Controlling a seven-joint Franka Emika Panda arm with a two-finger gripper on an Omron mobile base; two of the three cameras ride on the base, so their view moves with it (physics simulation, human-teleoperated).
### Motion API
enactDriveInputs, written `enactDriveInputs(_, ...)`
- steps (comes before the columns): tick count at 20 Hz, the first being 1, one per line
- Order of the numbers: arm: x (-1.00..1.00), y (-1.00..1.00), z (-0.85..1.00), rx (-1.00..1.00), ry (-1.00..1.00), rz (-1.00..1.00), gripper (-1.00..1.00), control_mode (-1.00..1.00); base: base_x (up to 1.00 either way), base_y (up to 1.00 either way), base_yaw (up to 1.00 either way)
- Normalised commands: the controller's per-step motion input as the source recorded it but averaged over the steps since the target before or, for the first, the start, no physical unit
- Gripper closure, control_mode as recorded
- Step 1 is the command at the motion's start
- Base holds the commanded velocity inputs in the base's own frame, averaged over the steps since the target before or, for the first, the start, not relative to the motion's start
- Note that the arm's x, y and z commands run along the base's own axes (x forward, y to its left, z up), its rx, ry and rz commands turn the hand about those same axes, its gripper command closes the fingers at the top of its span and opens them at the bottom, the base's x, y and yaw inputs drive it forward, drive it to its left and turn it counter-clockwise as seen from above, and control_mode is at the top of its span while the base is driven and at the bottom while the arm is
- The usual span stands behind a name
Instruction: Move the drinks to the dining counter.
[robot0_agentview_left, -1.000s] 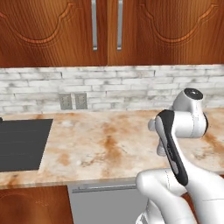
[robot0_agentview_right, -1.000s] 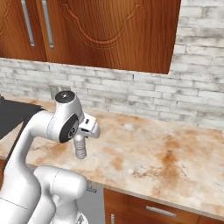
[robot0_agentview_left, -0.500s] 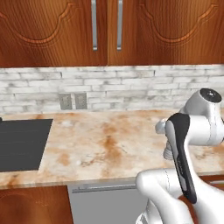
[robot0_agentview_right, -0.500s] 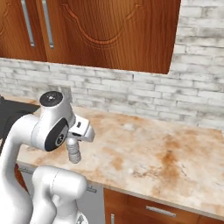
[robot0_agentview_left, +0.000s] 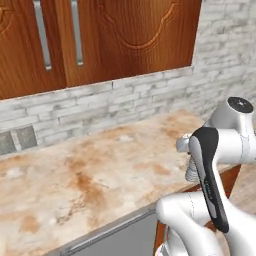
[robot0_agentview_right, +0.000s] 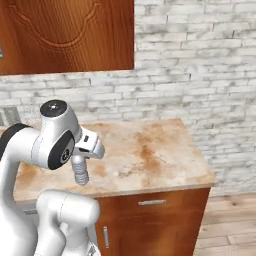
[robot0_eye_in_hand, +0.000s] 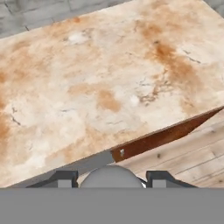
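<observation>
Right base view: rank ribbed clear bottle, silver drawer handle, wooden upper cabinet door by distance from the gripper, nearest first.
1. Ribbed clear bottle: held in the gripper, hanging below it.
2. Silver drawer handle: lower right, under the marble worktop.
3. Wooden upper cabinet door: top, against the wall.

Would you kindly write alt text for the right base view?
A white robot arm's tool holds a small ribbed clear plastic bottle over a beige rust-veined marble worktop, backed by a white brick wall; a wooden upper cabinet hangs above.
</observation>
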Motion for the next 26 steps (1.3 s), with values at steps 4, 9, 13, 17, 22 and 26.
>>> enactDriveInputs(4,0.0,0.0,0.0,0.0,0.0,0.0,1.0,1.0,0.0,0.0,-0.97)
enactDriveInputs(9,0.0,0.0,0.0,0.0,0.0,0.0,1.0,1.0,0.0,0.0,-0.98)
enactDriveInputs(13,0.0,0.0,0.0,0.0,0.0,0.0,1.0,1.0,0.0,0.0,-1.0)
enactDriveInputs(17,0.0,0.0,0.0,0.0,0.0,0.0,1.0,1.0,0.0,0.0,-1.0)
enactDriveInputs(22,0.0,0.0,0.0,0.0,0.0,0.0,1.0,1.0,0.0,0.0,-1.0)
enactDriveInputs(26,0.0,0.0,0.0,0.0,0.0,0.0,1.0,1.0,0.0,0.0,-1.0)
